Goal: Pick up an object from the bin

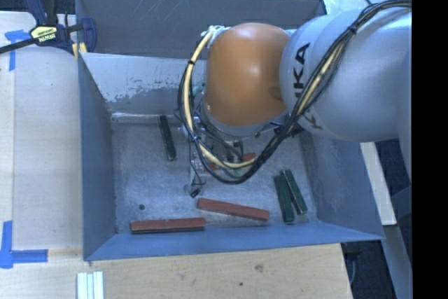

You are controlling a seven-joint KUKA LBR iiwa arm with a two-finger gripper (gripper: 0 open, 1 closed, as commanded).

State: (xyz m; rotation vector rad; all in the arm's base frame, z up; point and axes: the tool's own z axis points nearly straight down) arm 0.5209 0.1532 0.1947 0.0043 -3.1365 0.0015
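My gripper (pixel 195 185) hangs below the wrist over the middle of the bin floor, mostly hidden by the arm; only its dark lower end shows. Just below and to the right of it lies a reddish-brown flat bar (pixel 232 209), slightly slanted. A second reddish-brown bar (pixel 168 225) lies along the front wall to the left. A dark green stick (pixel 167 137) lies on the floor up and to the left of the gripper. Nothing shows held in the gripper.
Two dark green sticks (pixel 289 196) lie side by side at the front right of the bin. The arm with its orange cover and cables spans the bin's middle and right. The bin floor left of the gripper is bare.
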